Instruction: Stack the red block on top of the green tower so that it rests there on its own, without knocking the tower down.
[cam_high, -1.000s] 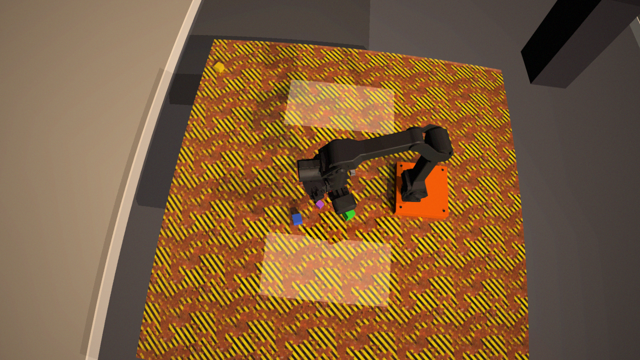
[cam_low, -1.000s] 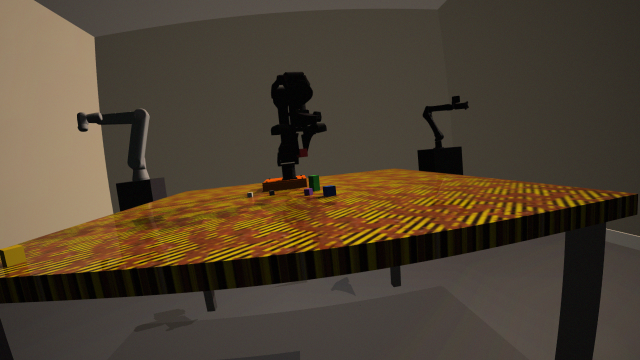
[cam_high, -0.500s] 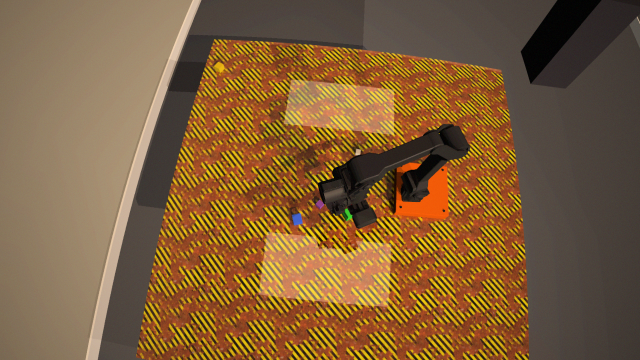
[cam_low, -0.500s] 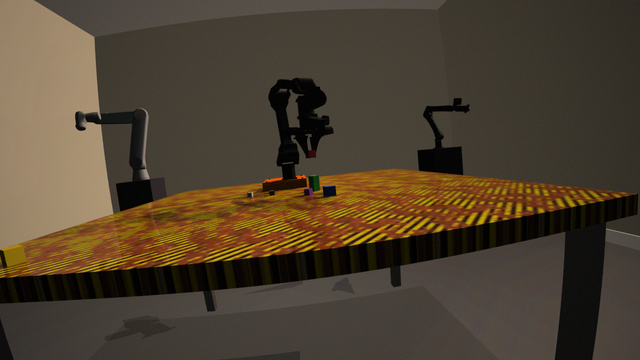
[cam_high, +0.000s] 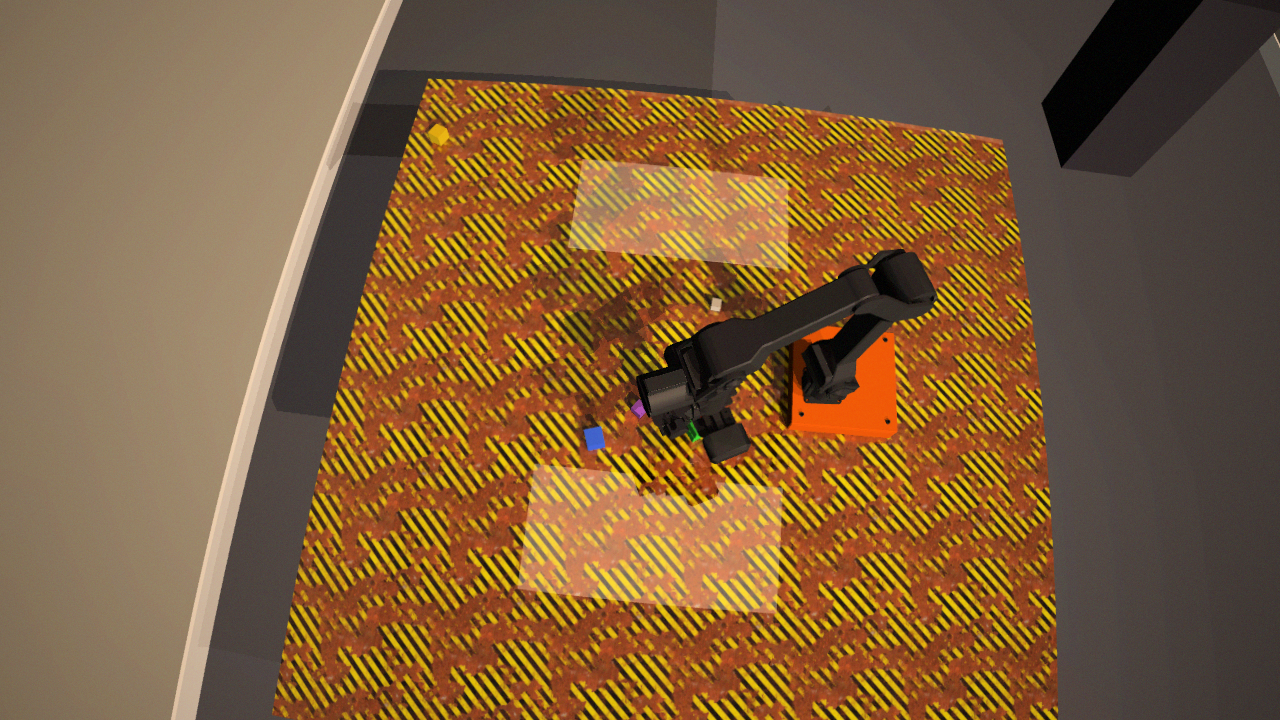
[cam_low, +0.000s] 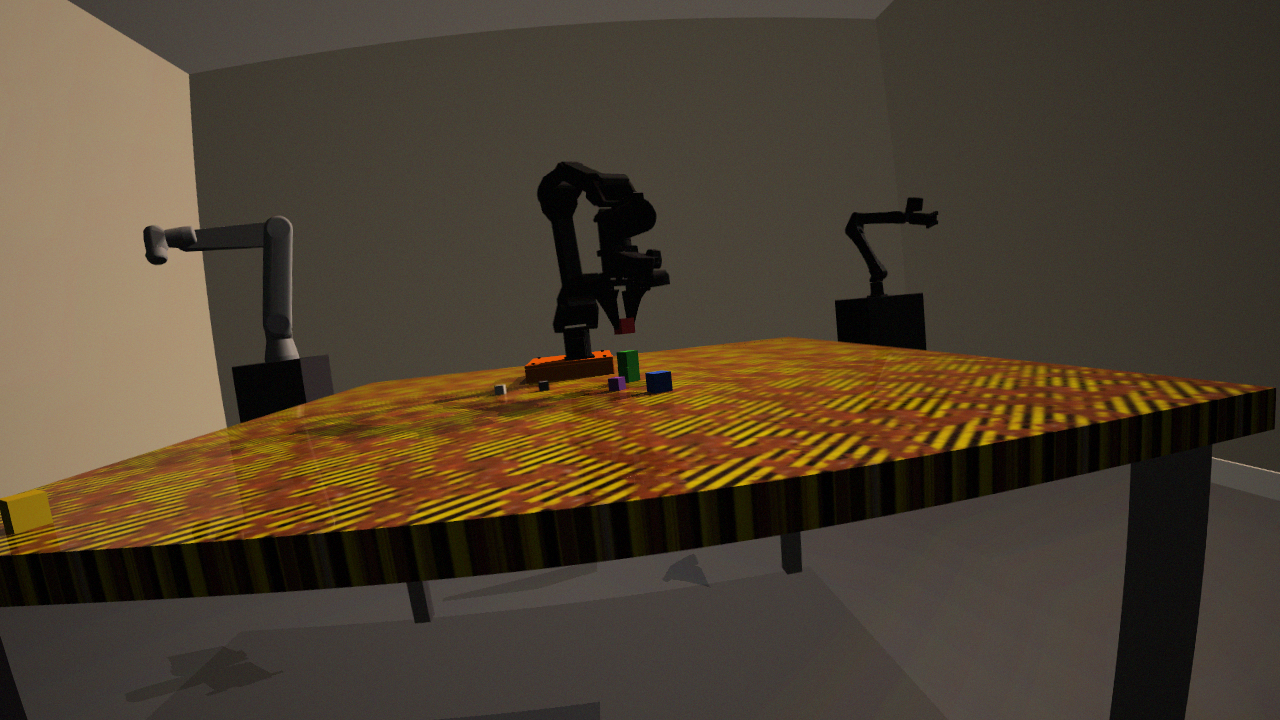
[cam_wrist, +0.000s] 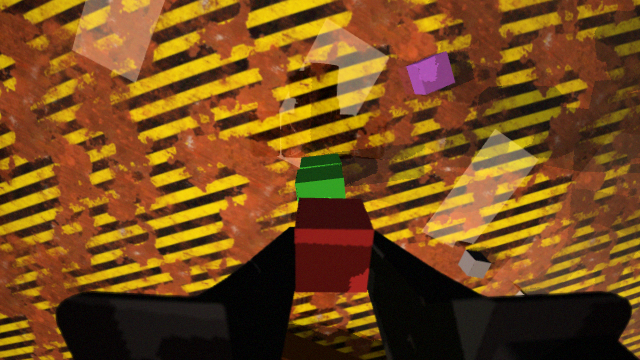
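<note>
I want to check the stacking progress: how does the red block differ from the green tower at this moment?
The red block is gripped in the gripper, in the air; the green tower stands free on the table. The red block looks cube-like, the green tower taller than wide. Both have flat, square-edged faces.

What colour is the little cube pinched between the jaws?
Red. The red block shows best in the wrist view.
</note>
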